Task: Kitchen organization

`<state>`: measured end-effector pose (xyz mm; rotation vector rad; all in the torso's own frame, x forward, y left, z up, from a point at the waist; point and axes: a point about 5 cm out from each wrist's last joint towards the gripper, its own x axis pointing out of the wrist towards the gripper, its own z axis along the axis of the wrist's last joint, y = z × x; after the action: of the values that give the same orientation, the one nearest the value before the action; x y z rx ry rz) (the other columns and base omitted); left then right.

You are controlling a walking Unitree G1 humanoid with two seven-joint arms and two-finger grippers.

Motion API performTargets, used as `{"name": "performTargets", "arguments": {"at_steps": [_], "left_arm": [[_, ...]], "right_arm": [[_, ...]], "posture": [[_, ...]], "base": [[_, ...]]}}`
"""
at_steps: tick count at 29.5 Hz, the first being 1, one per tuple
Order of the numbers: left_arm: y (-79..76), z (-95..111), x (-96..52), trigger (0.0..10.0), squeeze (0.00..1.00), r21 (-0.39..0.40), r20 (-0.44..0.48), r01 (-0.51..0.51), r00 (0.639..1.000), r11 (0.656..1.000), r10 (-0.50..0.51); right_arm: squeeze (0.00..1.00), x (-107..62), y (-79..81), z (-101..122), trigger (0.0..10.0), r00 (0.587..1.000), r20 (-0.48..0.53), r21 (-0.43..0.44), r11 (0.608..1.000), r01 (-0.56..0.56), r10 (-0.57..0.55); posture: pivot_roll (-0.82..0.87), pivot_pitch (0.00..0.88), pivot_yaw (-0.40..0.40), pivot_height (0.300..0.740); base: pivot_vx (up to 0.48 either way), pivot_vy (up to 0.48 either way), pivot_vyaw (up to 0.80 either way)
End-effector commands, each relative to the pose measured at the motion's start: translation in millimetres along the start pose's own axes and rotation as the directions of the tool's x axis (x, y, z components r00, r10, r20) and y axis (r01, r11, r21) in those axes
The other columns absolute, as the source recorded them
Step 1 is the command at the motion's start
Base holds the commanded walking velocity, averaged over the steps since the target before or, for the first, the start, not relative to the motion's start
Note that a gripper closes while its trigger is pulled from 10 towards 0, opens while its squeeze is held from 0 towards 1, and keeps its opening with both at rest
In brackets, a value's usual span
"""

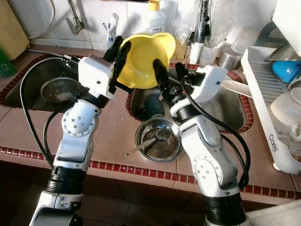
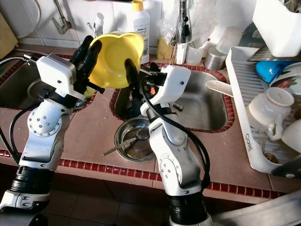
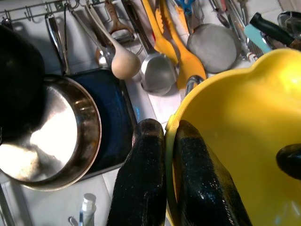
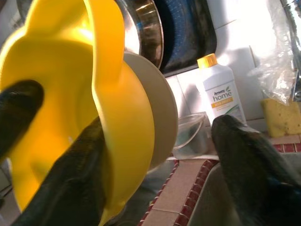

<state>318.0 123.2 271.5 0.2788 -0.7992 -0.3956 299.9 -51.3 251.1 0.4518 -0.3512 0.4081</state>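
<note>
One yellow bowl (image 1: 146, 59) is held tilted in the air above the strip of tiled tabletop (image 1: 115, 127) between the two sinks. Its left rim is pinched between the fingers (image 3: 141, 183) of the left gripper (image 1: 118, 51), one finger outside the wall and one inside. The right gripper (image 1: 167, 75) is at the bowl's near right edge with its fingers spread wide: one finger lies against the yellow wall, the other stands well clear of it, so nothing is gripped on that side.

The hold is judged to be thin — a single pinch on a smooth plastic rim, with the bowl's weight hanging off to the right. A slip or a twist about that pinch could be caused by any jolt, and the bowl would then fall into the right sink (image 1: 225, 113) or onto the steel bowl (image 1: 159, 138) below. A nudge from the open right finger could also push the bowl out of the left grip.

Counted: one yellow bowl; one steel bowl on the near tabletop, with one spoon (image 1: 149, 142) in it; two sinks — the left sink (image 1: 28, 80) holding one strainer (image 1: 59, 90); one white bottle (image 1: 154, 19) with a yellow cap by the far wall; one dish rack (image 1: 263, 94) at the right.
</note>
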Motion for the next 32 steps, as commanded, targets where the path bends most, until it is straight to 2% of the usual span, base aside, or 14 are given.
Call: {"name": "performTargets", "arguments": {"at_steps": [1,9,32], "left_arm": [[-0.3,6.8,0.3,10.0,0.00,0.002,0.024,-0.003,1.000,1.000,0.003],[3.5,1.0,1.6,10.0,0.00,0.010,-0.020,-0.015,1.000,1.000,0.016],[4.5,-0.9,3.6,10.0,0.00,0.002,-0.043,-0.017,0.999,1.000,0.017]], "right_arm": [[0.00,13.8,25.8,12.2,0.0,0.997,0.064,0.075,0.996,-0.041,0.036],[0.00,14.6,24.5,13.1,0.0,0.997,0.071,0.069,0.997,-0.028,0.023],[0.00,15.1,21.5,15.2,0.0,0.997,0.079,0.063,0.998,-0.017,0.012]], "posture": [[-0.11,0.101,0.014,0.740],[-0.11,0.102,0.017,0.740],[-0.12,0.104,0.017,0.740]], "base": [[0.000,0.000,0.00],[0.000,0.000,0.00],[0.000,0.000,0.00]]}}
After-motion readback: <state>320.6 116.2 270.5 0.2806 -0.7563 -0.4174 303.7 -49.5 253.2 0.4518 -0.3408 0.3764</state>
